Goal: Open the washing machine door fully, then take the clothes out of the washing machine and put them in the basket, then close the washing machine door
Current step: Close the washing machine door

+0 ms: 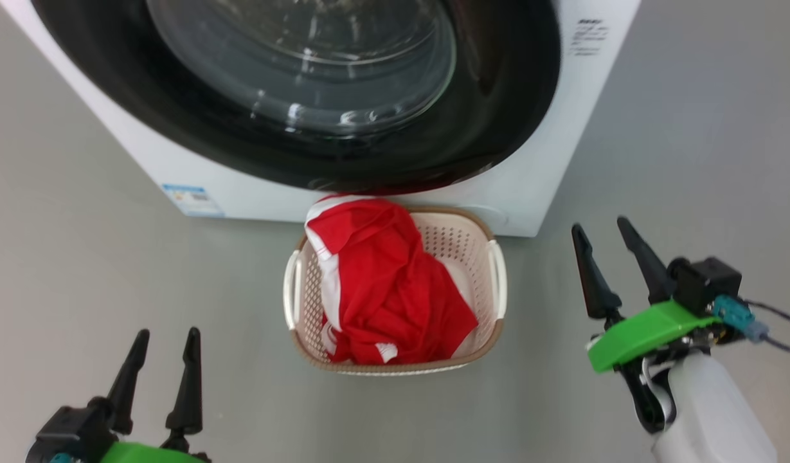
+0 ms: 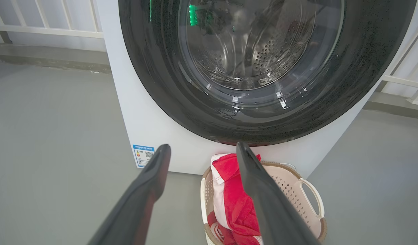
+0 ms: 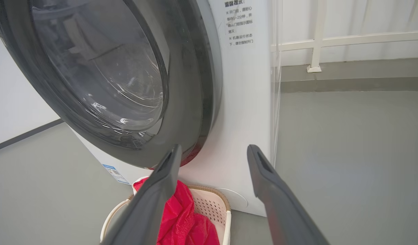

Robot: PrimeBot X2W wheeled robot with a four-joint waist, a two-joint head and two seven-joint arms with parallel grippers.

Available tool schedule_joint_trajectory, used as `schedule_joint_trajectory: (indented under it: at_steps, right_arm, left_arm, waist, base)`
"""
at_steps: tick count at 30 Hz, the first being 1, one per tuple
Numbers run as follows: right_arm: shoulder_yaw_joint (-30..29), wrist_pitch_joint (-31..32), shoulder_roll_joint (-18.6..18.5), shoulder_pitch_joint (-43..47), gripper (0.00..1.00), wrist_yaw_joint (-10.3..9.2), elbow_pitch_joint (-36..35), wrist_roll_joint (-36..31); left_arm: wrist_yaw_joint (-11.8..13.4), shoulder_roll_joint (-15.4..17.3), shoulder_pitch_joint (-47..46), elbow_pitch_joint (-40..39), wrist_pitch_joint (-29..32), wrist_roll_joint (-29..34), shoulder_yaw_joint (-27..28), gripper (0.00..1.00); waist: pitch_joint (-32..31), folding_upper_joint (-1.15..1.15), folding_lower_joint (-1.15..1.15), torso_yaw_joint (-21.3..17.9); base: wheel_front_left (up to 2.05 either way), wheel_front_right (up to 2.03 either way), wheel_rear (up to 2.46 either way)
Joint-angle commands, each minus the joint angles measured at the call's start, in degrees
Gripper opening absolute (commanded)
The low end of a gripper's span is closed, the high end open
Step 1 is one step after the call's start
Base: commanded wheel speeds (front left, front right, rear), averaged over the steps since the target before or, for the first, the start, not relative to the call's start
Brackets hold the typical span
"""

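The washing machine (image 1: 144, 148) stands ahead, and its door (image 1: 510, 83) lies flat against the front and looks closed. Through the glass in the left wrist view the steel drum (image 2: 263, 58) shows no fabric. The red and white clothes (image 1: 388, 283) lie heaped in the basket (image 1: 452, 241) on the floor just below the door. My left gripper (image 1: 168, 334) is open and empty, low and to the left of the basket. My right gripper (image 1: 599, 225) is open and empty too, to the right of the basket, near the machine's right corner.
Grey floor spreads on both sides of the machine. A blue label sticker (image 2: 143, 154) sits low on the machine's front. A white railing (image 3: 317, 41) and a low step (image 3: 348, 75) run behind the machine. A dark cable (image 1: 780, 321) trails from my right wrist.
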Motion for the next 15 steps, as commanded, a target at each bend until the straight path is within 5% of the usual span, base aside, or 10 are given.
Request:
schedule_joint_trajectory:
  at_steps: [1,15]
  right_arm:
    - [1.3,-0.3,0.9,0.6,1.0,-0.12,-1.7,0.3]
    - [1.9,-0.3,0.8,8.9,1.0,-0.12,-3.0,0.7]
  left_arm:
    - [-0.2,1.6,-0.1,-0.9,-0.5,0.5,2.2,1.0]
    - [-0.2,3.4,2.8,-0.4,-0.5,0.1,2.5,1.0]
  waist:
    - [-2.4,0.0,0.0,-2.4]
    - [-7.0,0.0,0.0,-6.9]
  base:
    - [0.0,0.0,0.0]
    - [0.0,0.0,0.0]
